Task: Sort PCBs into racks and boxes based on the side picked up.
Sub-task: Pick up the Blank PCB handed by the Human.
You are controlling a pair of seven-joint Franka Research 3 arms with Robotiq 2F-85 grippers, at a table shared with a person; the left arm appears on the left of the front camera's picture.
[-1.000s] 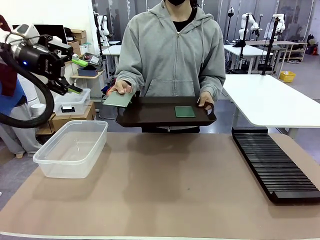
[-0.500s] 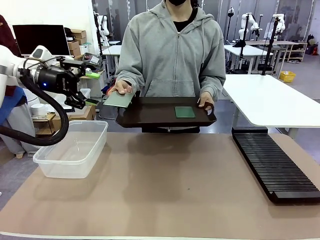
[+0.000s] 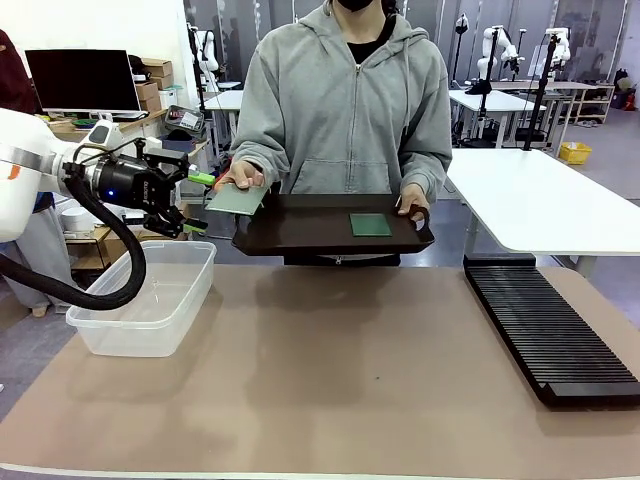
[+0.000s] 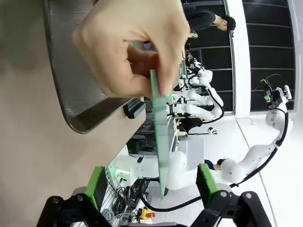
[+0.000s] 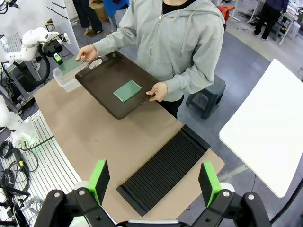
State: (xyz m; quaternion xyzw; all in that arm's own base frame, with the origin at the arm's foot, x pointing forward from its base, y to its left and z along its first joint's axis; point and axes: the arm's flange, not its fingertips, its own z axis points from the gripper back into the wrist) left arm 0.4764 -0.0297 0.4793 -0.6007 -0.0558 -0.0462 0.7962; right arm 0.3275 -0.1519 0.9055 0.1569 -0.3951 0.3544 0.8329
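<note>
The left gripper (image 3: 198, 203) hangs above the far end of the clear plastic tub (image 3: 120, 335), which stands on the table's left side. Its fingers are spread wide and point at the held PCB (image 3: 237, 198). A person's hand (image 3: 240, 175) pinches this green board at the left end of the dark brown tray (image 3: 300, 228), with the board jutting out past the tray's edge.

In the left wrist view the held PCB (image 4: 161, 137) is edge-on. Its free end reaches down between the green pads (image 4: 97, 187), apparently with a gap on each side, though the angle makes contact hard to rule out.

The second PCB (image 3: 370, 224) lies flat on the tray, right of its middle. The person's other hand (image 3: 412, 203) grips the tray's right handle.

The black slotted rack (image 3: 550, 330) lies on the table at the right.

In the right wrist view the right gripper (image 5: 154, 182) is high over the rack (image 5: 163, 168), its fingers spread with nothing between them.
</note>
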